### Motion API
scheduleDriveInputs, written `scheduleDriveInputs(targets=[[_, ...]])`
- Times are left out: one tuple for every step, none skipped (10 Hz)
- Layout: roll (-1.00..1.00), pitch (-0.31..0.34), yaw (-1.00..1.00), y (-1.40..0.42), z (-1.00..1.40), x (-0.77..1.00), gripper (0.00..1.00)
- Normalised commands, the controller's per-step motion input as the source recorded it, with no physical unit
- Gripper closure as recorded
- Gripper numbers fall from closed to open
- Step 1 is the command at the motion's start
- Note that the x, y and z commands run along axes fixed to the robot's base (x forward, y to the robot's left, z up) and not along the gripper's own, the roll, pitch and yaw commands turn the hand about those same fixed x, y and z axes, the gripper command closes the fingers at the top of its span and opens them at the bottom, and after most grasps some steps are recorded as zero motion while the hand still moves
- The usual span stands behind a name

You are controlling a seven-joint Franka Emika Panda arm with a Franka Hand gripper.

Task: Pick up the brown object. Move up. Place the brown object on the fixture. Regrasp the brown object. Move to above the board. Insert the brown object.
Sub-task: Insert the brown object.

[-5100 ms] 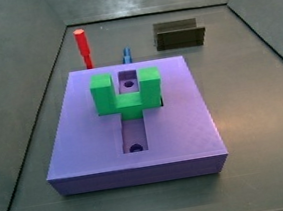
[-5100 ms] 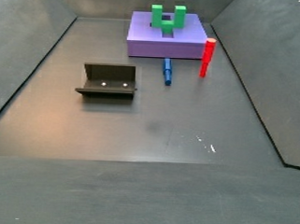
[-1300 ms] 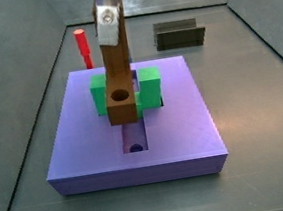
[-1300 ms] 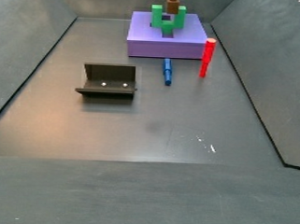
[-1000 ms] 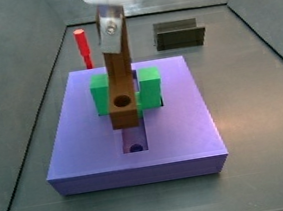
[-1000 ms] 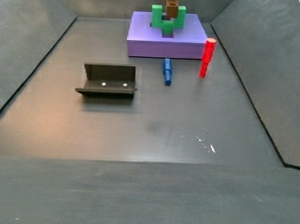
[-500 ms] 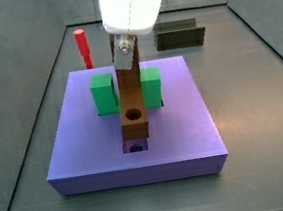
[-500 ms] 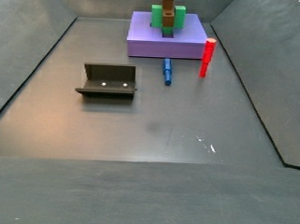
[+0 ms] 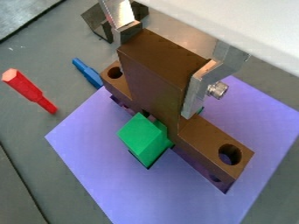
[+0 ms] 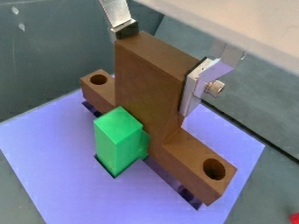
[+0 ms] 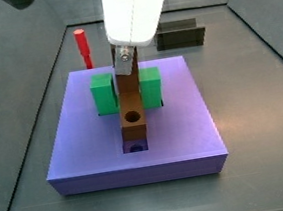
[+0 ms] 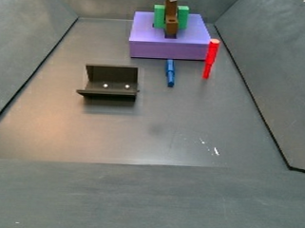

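The gripper [image 9: 163, 54] holds the brown object [image 11: 131, 107] upright, jaws closed on its top, over the board [image 11: 187, 120] groove beside the green block [image 10: 119, 138]. I think it should go straight down, keeping the bar aligned with the groove, then release.

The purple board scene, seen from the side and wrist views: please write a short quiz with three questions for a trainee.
1. True or false: the gripper, above the lavender-purple square board, is shut on the tan-brown bar with holes.
2. The red upright peg stands: A on the board; B on the floor beside the board; C in the gripper.
3. What colour is the thin stick lying on the floor near the peg?
Key: 1 true; 2 B; 3 blue.
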Motion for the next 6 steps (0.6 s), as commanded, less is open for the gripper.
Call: scheduleDriveInputs(targets=[[-0.05, -0.043, 0.00, 0.00, -0.19, 0.06, 1.00], [-0.02, -0.033, 0.00, -0.05, -0.23, 0.07, 1.00], [-0.03, -0.039, 0.00, -0.01, -0.26, 0.04, 1.00], [-0.02, -0.033, 0.00, -0.01, -0.27, 0.03, 1.00], [0.00, -0.010, 0.00, -0.08, -0.17, 0.03, 1.00], [0.00, 0.000, 0.00, -0.16, 0.00, 0.00, 1.00]])
